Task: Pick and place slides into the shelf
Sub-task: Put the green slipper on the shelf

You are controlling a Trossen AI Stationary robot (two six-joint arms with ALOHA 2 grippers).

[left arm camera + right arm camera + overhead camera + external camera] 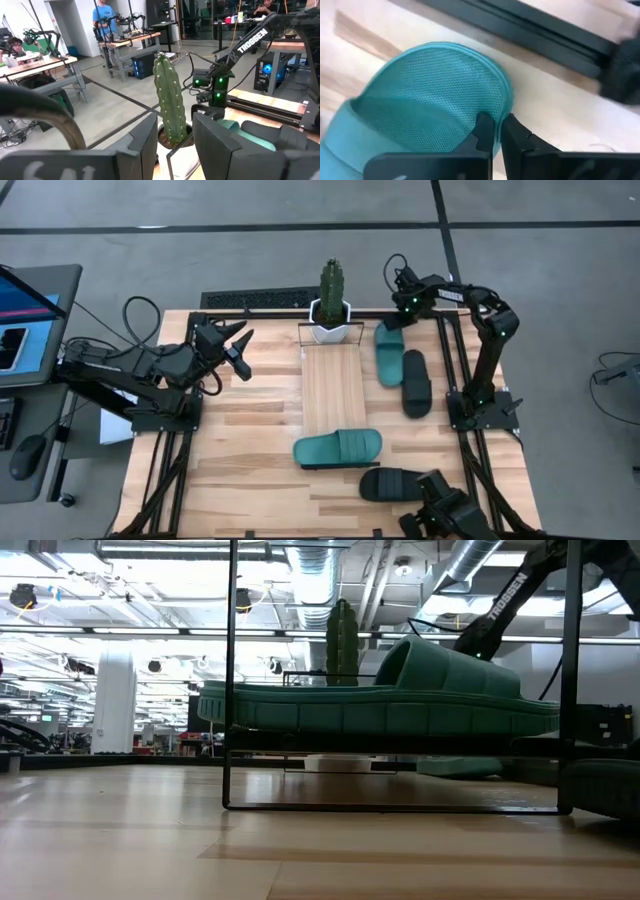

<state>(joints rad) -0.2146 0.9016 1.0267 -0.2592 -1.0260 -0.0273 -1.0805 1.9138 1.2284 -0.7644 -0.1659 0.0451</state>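
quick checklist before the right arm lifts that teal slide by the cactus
1. Right claw shut on the far teal slide: ok, its fingers pinch the rim.
2. Grip depth: cannot tell, only the rim's edge sits between the fingers.
3. Shelf has free plank: ok, the other teal slide covers only its near end.
4. Black slide beside the gripped one: not ok, it lies close and could get nudged.
5. Cactus at the shelf's far end: not ok, close to the carry path.
6. Left claw away from the shelf: ok.
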